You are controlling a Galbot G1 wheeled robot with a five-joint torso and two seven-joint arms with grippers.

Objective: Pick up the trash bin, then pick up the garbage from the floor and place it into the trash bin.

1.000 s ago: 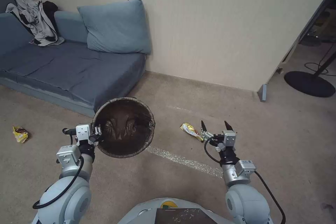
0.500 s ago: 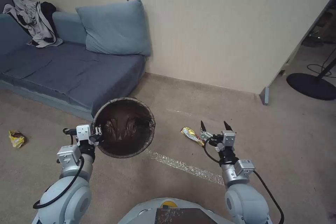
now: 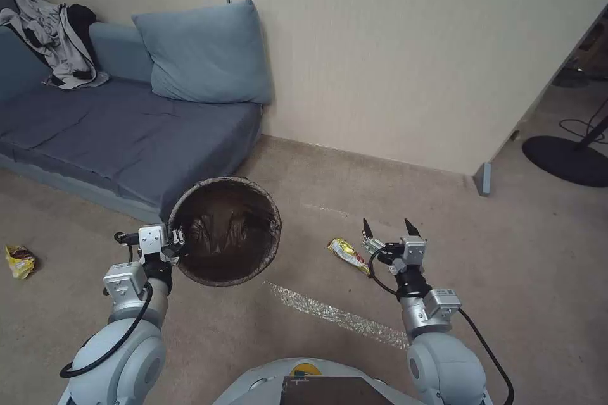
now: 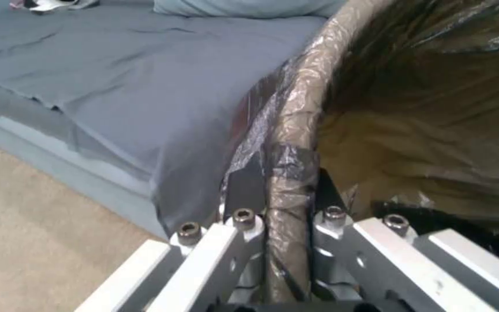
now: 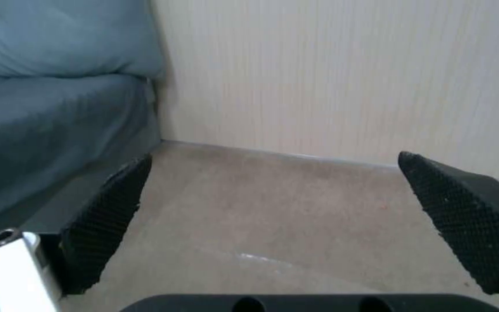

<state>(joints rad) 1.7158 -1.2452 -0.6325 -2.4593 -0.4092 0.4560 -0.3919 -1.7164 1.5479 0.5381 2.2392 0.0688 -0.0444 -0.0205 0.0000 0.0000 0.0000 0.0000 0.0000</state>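
One trash bin [image 3: 225, 231], brown-lined, held off the carpet at 10 o'clock from the robot's base, mouth tilted toward the camera. Left end effector [image 3: 179, 239] pinching its rim at the 9 o'clock edge; in the left wrist view, fingers [image 4: 244, 190] clamped either side of the bagged rim [image 4: 296, 130]. Right end effector [image 3: 387, 228] at 1 o'clock, empty, fingers spread wide above the carpet. Two yellow snack wrappers: one [image 3: 348, 248] on the floor just beside the right end effector at its 9 o'clock, another [image 3: 19, 260] far off at 9 o'clock. One blue sofa [image 3: 114, 133], one pillow [image 3: 206, 54]. Compared with a second ago: scene spread outward and down, so base rolled slightly forward; both arms unchanged.
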